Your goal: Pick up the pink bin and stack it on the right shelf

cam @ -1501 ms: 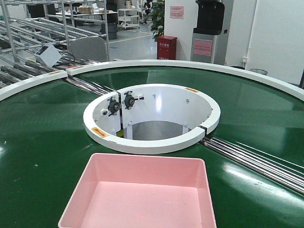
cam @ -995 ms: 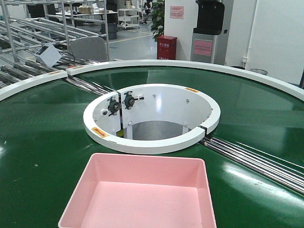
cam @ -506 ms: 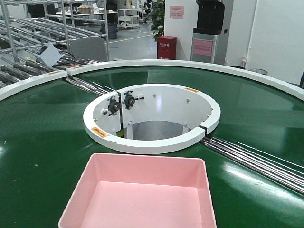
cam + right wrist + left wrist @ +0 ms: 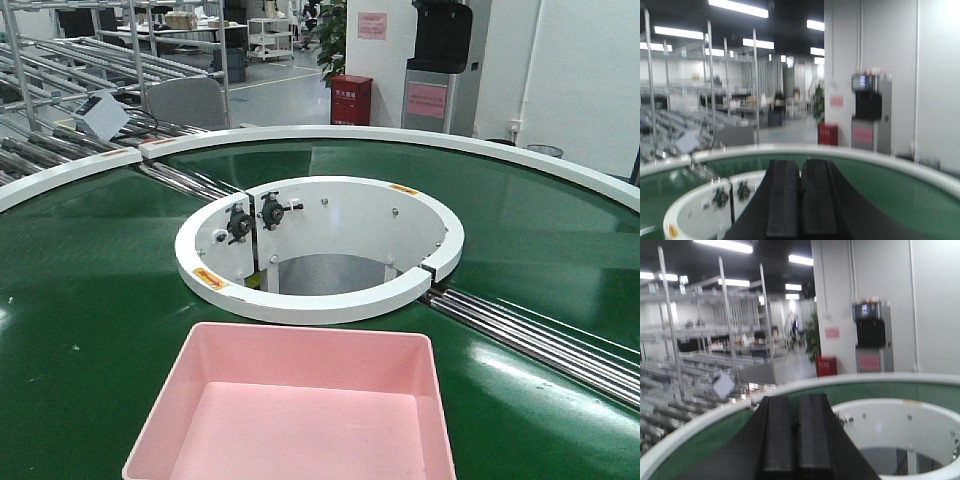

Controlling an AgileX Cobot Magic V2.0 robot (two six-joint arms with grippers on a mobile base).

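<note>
The pink bin (image 4: 300, 410) is a wide, shallow pale-pink tub. It sits empty on the green conveyor belt (image 4: 90, 300) at the bottom centre of the front view, cut off by the lower edge. Neither gripper shows in the front view. My left gripper (image 4: 796, 400) is shut and empty, its black fingers pressed together, pointing over the belt toward the white inner ring (image 4: 890, 415). My right gripper (image 4: 800, 164) is also shut and empty, held above the belt. The pink bin does not show in either wrist view. The right shelf is out of view.
The white inner ring (image 4: 320, 300) with its open well lies just beyond the bin. Metal rails (image 4: 540, 335) cross the belt at the right. A white outer rim (image 4: 400, 135) bounds the belt. Roller racks (image 4: 60, 90) stand at the far left, a red box (image 4: 351, 100) behind.
The pink bin has not moved on the belt. Nothing else in the front view has moved.
</note>
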